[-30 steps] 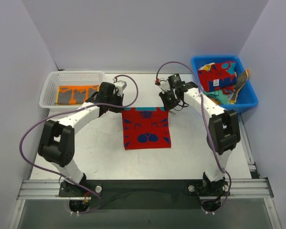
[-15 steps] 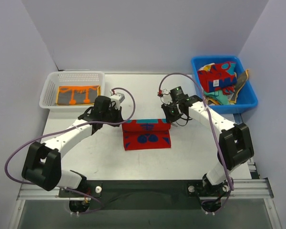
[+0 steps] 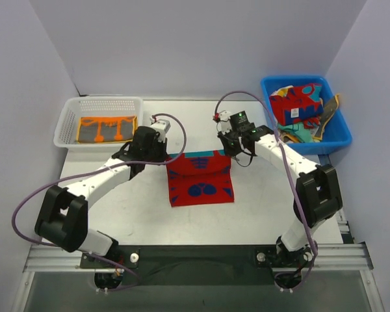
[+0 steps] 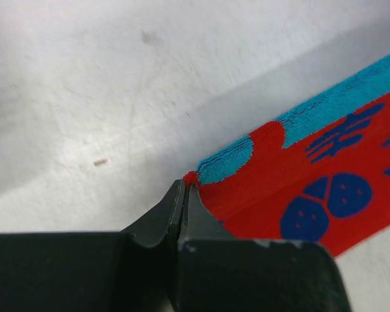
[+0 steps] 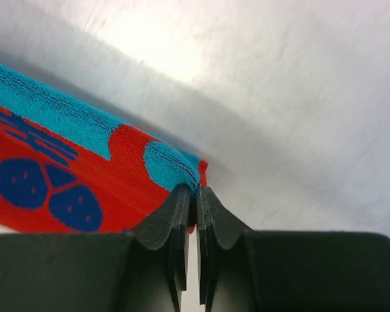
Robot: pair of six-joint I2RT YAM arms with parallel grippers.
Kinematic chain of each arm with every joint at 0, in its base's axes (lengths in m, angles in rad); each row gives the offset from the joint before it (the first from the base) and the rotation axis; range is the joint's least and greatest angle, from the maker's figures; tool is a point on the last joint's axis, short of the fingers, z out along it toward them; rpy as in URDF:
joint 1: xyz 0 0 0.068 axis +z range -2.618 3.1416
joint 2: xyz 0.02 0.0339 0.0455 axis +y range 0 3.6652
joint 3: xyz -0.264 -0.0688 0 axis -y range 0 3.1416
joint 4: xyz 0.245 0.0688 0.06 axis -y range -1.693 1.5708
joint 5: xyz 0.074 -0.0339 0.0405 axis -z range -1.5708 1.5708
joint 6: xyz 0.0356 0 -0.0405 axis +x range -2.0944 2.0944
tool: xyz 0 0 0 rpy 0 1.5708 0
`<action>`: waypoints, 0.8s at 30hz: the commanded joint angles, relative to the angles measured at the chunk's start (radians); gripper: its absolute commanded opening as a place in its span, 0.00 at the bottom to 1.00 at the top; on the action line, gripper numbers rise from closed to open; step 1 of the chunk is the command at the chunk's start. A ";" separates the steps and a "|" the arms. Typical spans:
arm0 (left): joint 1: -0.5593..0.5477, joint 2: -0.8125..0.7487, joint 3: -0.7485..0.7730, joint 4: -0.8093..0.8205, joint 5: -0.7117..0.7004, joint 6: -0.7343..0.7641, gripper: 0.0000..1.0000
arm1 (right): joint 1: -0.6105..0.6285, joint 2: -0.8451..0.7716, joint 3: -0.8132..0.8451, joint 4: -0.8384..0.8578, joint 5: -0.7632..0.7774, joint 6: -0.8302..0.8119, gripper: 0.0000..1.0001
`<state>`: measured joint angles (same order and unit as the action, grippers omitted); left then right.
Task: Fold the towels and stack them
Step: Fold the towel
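A red towel (image 3: 200, 177) with blue and teal shapes lies in the middle of the table, its far edge lifted off the surface. My left gripper (image 3: 166, 158) is shut on the towel's far left corner; in the left wrist view its tips (image 4: 185, 185) pinch the red corner of the towel (image 4: 299, 188). My right gripper (image 3: 231, 155) is shut on the far right corner; in the right wrist view its tips (image 5: 196, 190) clamp the teal patch of the towel (image 5: 52, 169). A dark grey towel (image 3: 106, 128) with orange marks lies flat in the white basket.
The white mesh basket (image 3: 65, 123) stands at the far left. A blue bin (image 3: 341, 130) at the far right holds several crumpled towels (image 3: 296, 103). Cables loop above both wrists.
Both grippers first carried the towel's far edge toward the front, shortening it. They have since drawn that edge back toward the far side, still gripping both corners.
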<state>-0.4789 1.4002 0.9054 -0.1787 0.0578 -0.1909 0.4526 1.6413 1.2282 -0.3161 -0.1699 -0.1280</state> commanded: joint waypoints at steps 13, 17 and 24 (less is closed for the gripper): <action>0.082 0.410 0.277 0.269 -0.150 0.039 0.63 | -0.066 0.345 0.301 0.161 0.104 0.033 0.41; 0.082 0.402 0.332 0.220 -0.165 -0.016 0.78 | -0.066 0.299 0.321 0.163 0.136 0.100 0.59; 0.046 0.232 0.222 0.257 -0.113 -0.249 0.72 | -0.089 0.125 0.125 0.355 0.009 0.420 0.57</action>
<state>-0.4099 1.7351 1.1652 0.0101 -0.0925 -0.3027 0.3733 1.8847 1.4227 -0.0929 -0.0914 0.0990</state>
